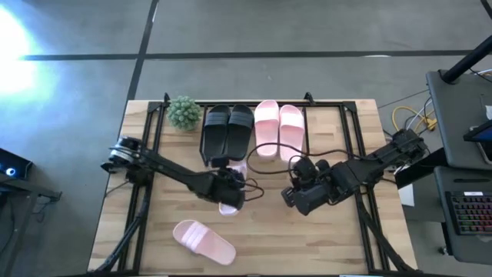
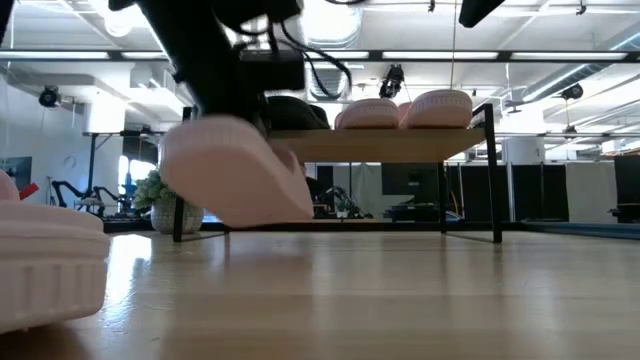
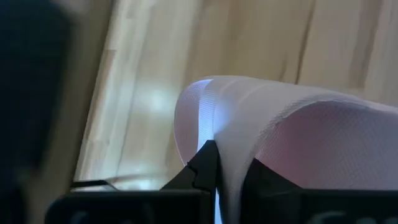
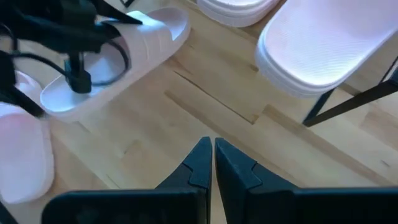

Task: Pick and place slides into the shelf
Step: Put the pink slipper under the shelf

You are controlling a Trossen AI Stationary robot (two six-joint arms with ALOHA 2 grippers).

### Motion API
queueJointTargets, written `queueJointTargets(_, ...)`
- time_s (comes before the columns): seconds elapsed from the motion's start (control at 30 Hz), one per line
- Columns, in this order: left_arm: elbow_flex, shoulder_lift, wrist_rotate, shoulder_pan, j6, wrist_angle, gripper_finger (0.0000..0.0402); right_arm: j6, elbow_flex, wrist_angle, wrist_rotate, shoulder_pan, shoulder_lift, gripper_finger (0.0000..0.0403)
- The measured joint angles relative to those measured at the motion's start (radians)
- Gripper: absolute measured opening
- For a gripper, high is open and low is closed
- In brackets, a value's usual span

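Left gripper (image 1: 229,191) is clenched on the strap of a pale pink slide sandal (image 2: 235,170), holding it tilted up off the wooden bench (image 1: 307,238) near the middle. Another pale pink slide (image 1: 203,241) lies flat by the front edge. Two black slides (image 1: 228,128) and two pink slides (image 1: 277,127) sit on the low wooden shelf with thin black legs (image 2: 400,145) at the back edge. Right gripper (image 1: 290,195), with its fingers pressed together and holding nothing, hangs just right of the middle.

Pink slides (image 1: 204,241), black slides (image 1: 227,128), wooden shelf (image 2: 400,145)
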Motion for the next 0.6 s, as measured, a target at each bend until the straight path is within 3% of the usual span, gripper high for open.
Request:
queueJointTargets(0.3,0.063,0.089,0.045,0.003,0.007,-0.002,0.0120,-0.011,0.000,-0.020,-0.002,0.001,-0.001,0.0013)
queueJointTargets(0.47,0.066,0.025,0.115,0.007,-0.013,-0.019,0.0184,-0.018,0.000,-0.022,-0.011,0.003,-0.002,0.0013)
queueJointTargets(0.6,0.066,-0.057,0.260,-0.001,-0.025,-0.042,0.0209,-0.018,0.000,-0.022,-0.015,0.003,-0.002,0.0013)
